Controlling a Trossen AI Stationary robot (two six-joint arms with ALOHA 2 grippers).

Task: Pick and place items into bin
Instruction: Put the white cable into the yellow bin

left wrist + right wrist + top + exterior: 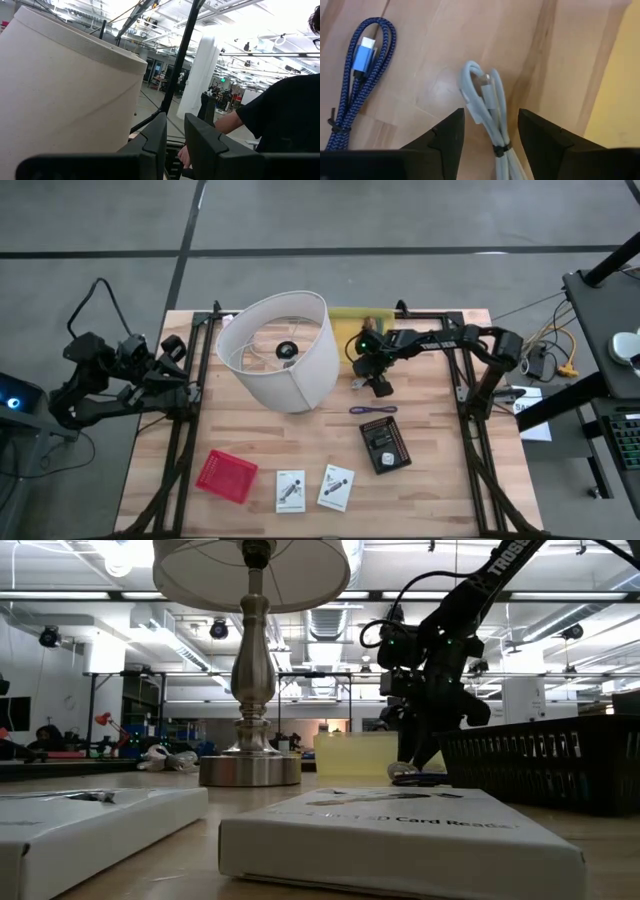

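Observation:
My right gripper (378,385) (490,135) points down at the table, open, just right of the lamp. Its fingers stand on either side of a coiled white cable (487,100) that lies flat on the wood; no touch shows. A coiled blue braided cable (360,70) (372,410) lies beside it. Two white printed cards (290,491) (336,487) lie flat near the table's near edge. The black mesh bin (385,446) sits between the cables and the cards. Pen-like tools and cubes do not show. My left gripper (175,127) waits at the table's left edge, open by a narrow gap.
A lamp with a large white shade (280,350) stands left of my right gripper. A yellow bin (360,317) lies at the far edge. A red mesh basket (226,476) sits near left. A person's dark sleeve (285,125) shows beyond the table.

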